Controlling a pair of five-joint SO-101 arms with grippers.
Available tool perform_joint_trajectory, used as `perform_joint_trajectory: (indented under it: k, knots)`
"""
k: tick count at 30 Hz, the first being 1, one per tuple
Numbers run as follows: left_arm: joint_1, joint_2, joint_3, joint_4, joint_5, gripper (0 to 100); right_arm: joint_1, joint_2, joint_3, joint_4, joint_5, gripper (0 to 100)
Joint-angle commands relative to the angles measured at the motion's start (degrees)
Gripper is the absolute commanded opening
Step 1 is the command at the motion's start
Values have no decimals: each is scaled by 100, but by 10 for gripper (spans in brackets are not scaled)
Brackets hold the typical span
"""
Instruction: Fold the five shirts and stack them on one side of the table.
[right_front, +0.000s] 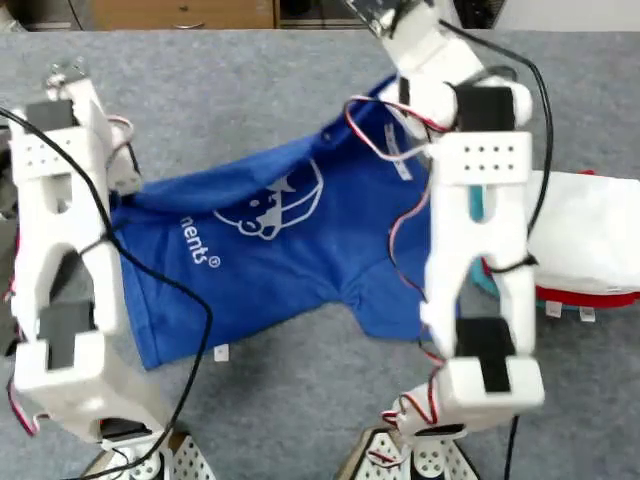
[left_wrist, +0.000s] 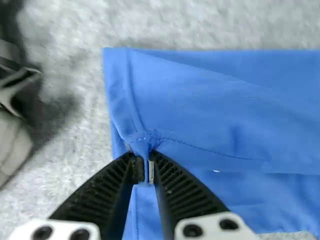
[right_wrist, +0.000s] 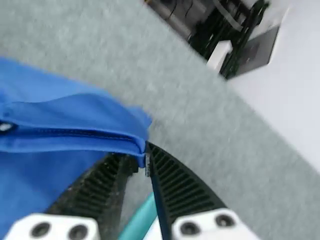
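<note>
found blue shirt (right_front: 270, 250) spread mid-frame on table (right_front: 250, 90), not yet folded. noted left end effector (left_wrist: 145, 164) and right end effector (right_wrist: 146, 159) each pinching its fabric. saw folded stack (right_front: 590, 240) at right edge; judged task part done.

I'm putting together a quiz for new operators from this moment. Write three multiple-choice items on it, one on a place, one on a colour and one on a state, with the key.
1. Where on the table is the folded pile?
A) at the edge on the robot's right
B) in the middle
C) at the edge on the robot's left

2. What colour is the pile's top piece?
A) black
B) white
C) yellow

3. How is the left tool?
A) open above the table
B) shut on nothing
C) shut on the blue shirt

Key:
1 A, the pile lies at the robot's right, past the shirt.
2 B, white cloth lies on top.
3 C, its tips pinch a blue seam.
</note>
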Motion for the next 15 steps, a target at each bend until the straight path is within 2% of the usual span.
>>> perform_joint_trajectory:
  k: [1, 4, 6, 9, 15]
  knots:
    - [316, -1508, 2330, -1081, -18, 18, 119, -1130, 1420, -404, 26, 5]
    - [352, -2651, 4062, -2040, 9, 18, 119, -2176, 3011, -1125, 44, 5]
    - [176, -3231, 4712, -2347, 176, 18, 136, -2844, 4022, -1574, 62, 5]
    - [-44, -3556, 5029, -2391, 299, 18, 207, -3688, 5191, -1846, 62, 5]
    - [123, -3538, 5433, -2145, 273, 18, 637, -4681, 6396, -1820, 62, 5]
